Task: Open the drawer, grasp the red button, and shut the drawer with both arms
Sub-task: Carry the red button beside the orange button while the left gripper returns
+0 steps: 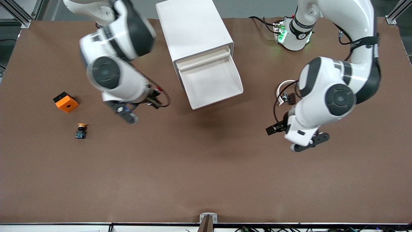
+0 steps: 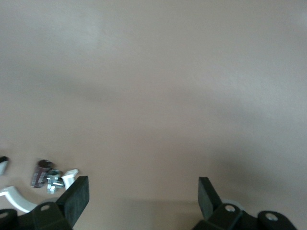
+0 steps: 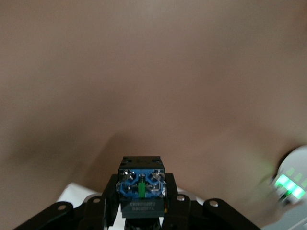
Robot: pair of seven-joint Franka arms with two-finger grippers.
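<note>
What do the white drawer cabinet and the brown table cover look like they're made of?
The drawer cabinet looks like smooth matte white plastic: thin, uniform walls with rounded corners, though painted board isn't ruled out. The table cover looks like a soft brown mat, perhaps felt or leatherette: dull, no glare, with a slightly wavy edge.

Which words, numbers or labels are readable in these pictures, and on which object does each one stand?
No text can be read with confidence.
Button, held in the shut right gripper: two lines of pale print on its dark base, too blurred to read.
Left arm base: a small mark on its black band, too small to read.
Orange block, yellow-capped switch, white drawer unit: no text visible.
</note>
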